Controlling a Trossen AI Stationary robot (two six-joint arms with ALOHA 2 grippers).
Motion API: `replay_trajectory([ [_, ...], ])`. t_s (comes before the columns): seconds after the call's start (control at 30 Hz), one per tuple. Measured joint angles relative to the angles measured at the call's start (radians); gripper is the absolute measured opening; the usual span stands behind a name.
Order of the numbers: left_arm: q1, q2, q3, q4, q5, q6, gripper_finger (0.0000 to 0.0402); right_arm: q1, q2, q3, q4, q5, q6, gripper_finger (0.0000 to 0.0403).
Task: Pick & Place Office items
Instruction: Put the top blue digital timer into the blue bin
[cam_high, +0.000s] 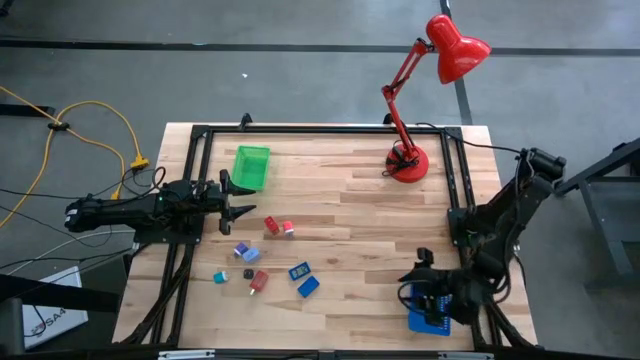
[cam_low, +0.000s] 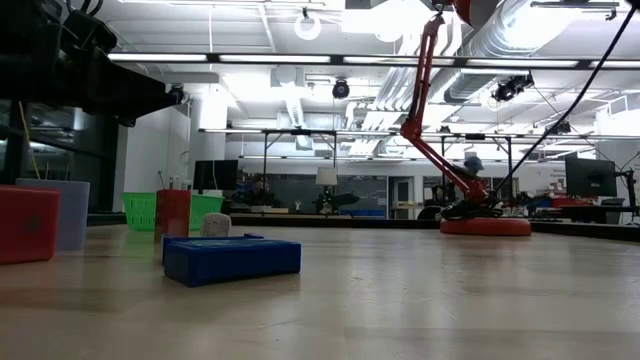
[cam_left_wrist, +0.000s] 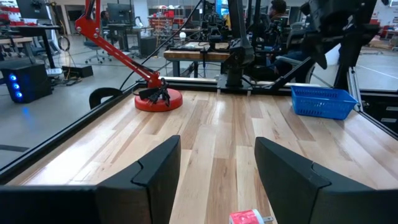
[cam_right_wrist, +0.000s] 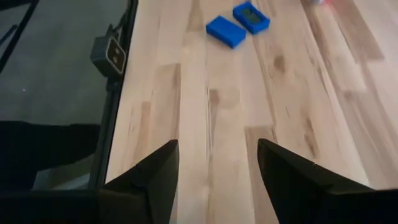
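Observation:
The office items lie loose on the wooden table's left half: two red pieces, lilac ones, a teal one, a small black one, a red one and two blue blocks. The blue blocks also show in the right wrist view. My left gripper stands open at the table's left edge, pointing level across the table, just short of a red piece. Near the right front corner my right gripper hangs open over bare wood, tilted down toward the blue blocks.
A green tray sits at the far left and a blue perforated tray at the near right, partly under my right arm. A red desk lamp stands at the far right. Black frame rails run along the table's sides.

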Motion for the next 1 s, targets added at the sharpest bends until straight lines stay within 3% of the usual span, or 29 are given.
replay_trajectory([
  [0.3, 0.0, 0.0, 0.0, 0.0, 0.0, 0.0, 0.0199, -0.181, 0.0, 0.0, 0.212, -0.117, -0.328, 0.0204],
  [0.57, 0.0, 0.0, 0.0, 0.0, 0.0, 0.0, 0.0199, -0.393, 0.0, 0.0, 0.421, -0.333, -0.58, 0.0204],
  [0.73, 0.0, 0.0, 0.0, 0.0, 0.0, 0.0, 0.0199, -0.521, 0.0, 0.0, 0.518, -0.462, -0.681, 0.0204],
  [1.0, 0.0, 0.0, 0.0, 0.0, 0.0, 0.0, 0.0199, -0.676, 0.0, 0.0, 0.572, -0.586, -0.749, 0.0204],
])
